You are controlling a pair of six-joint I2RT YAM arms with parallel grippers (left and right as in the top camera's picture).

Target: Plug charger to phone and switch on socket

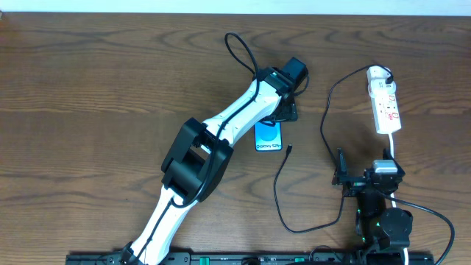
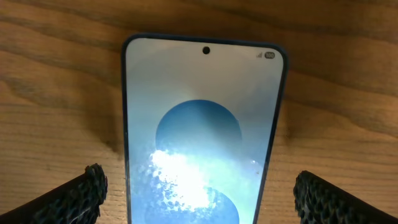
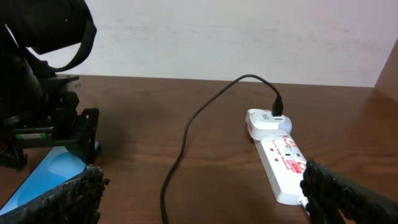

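The phone point(image 1: 268, 137) lies flat on the counter point(image 1: 88, 88) in the middle of the frame, with the loose tip of the charger point(image 1: 291, 149) just to its right. The socket point(image 1: 385, 105) lies at the upper right. The left end effector point(image 2: 200, 183) hangs wide open over the phone, and the right end effector point(image 3: 202, 180), at the lower right, is open and empty too.

Seeing dark wood-grain table point(image 1: 88, 88) across whole overhead frame, plain pale wall point(image 3: 186, 37) along top of right wrist view.
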